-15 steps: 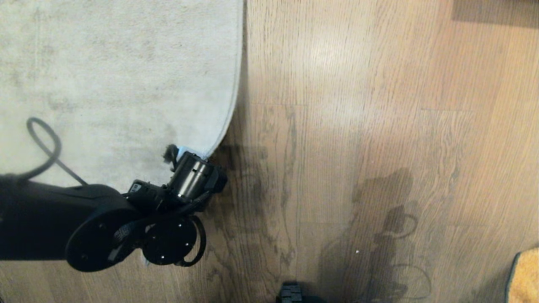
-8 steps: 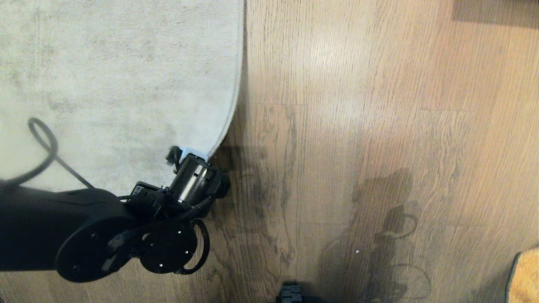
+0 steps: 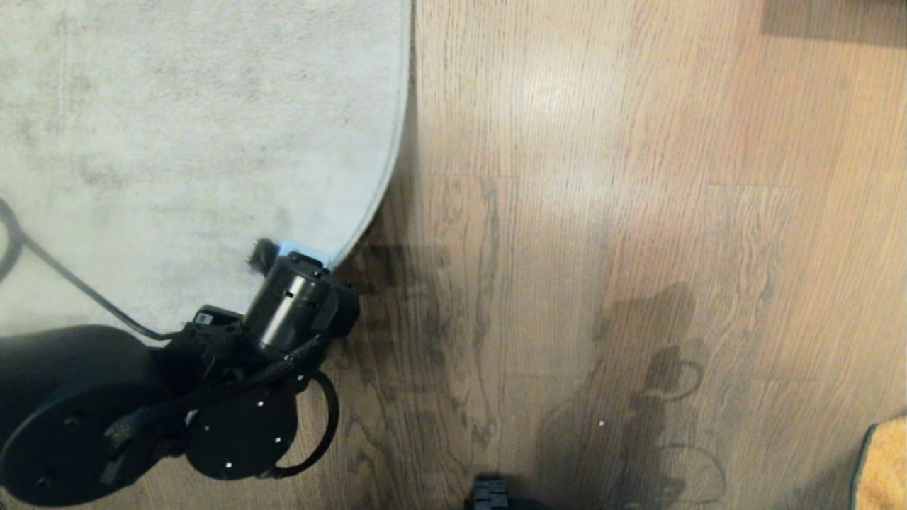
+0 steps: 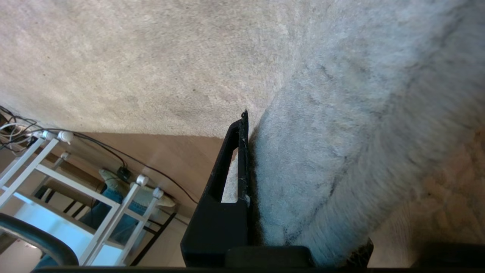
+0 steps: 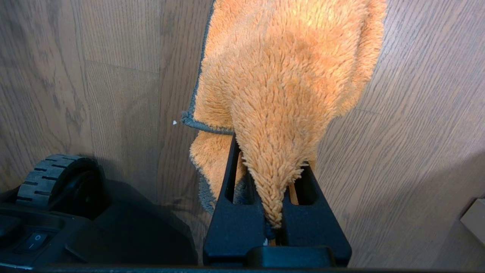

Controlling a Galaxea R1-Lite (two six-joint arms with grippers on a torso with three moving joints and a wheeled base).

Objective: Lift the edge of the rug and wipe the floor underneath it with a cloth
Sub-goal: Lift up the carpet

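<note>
The pale grey rug [image 3: 177, 127] covers the upper left of the head view, and the rug edge [image 3: 401, 142] runs down to a rounded corner. My left gripper [image 3: 283, 249] is shut on that corner. In the left wrist view the pile [image 4: 333, 144] bulges up between the jaws, and only one finger [image 4: 227, 170] shows. Brown wood-grain floor [image 3: 638, 212] fills the right side. The orange fuzzy cloth [image 5: 288, 68] hangs from my right gripper [image 5: 271, 159], which is shut on it well above the floor. A bit of the cloth [image 3: 882, 467] shows at the head view's lower right.
My arm's black cable [image 3: 71, 290] trails over the rug. The base's wheel [image 5: 57, 178] sits beside the cloth. Past the rug stand white rack legs [image 4: 125, 212], floor cables [image 4: 113, 151] and a person's foot in a sock [image 4: 113, 182].
My left gripper has drawn back toward the lower left of the head view, taking the rug corner with it. The edge near the corner now curves further inward. The right arm is still.
</note>
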